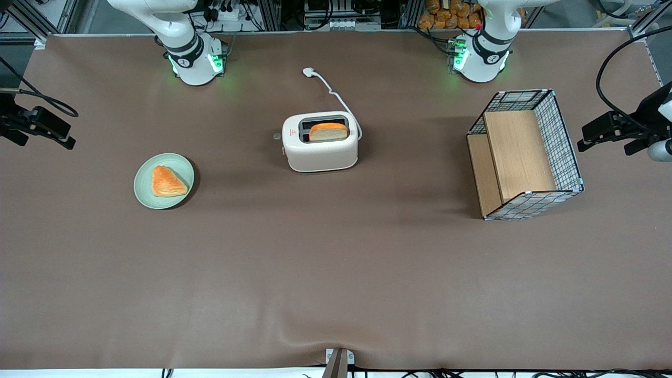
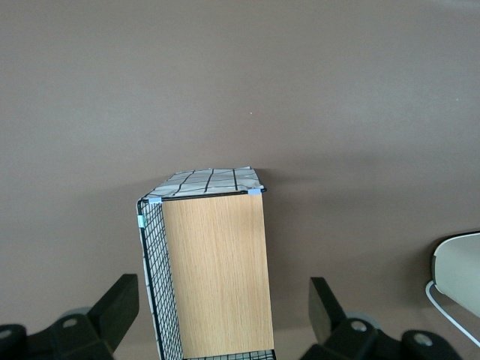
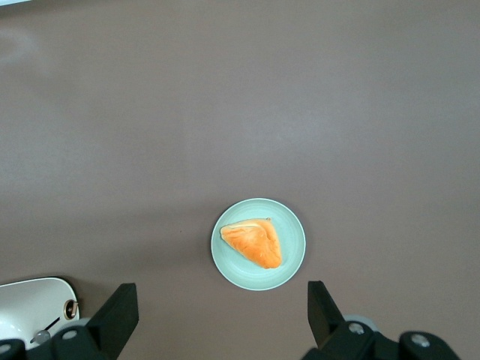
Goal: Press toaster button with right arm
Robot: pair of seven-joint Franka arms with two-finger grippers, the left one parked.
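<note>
The right arm's gripper (image 3: 217,319) hangs high above the table, fingers spread wide and empty. Well below it, off to one side, the toaster (image 1: 320,142) shows its small grey toaster button (image 1: 276,136); descend level, close first, push squarely

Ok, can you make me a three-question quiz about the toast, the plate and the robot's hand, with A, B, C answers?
1. Where is the bread slice?
A. in a slot of the toaster
B. under the toaster
C. lying beside the toaster

2. What colour is the plate?
A. red
B. black
C. pale green

3. How are the right arm's jaws?
A. shut tight
B. open, hanging above the plate
C. shut on the bread slice

Answers:
1 A: the slice stands up out of the slot.
2 C: the rim around the pastry is pale green.
3 B: the right wrist view shows the jaws wide apart, with the plate below them.
</note>
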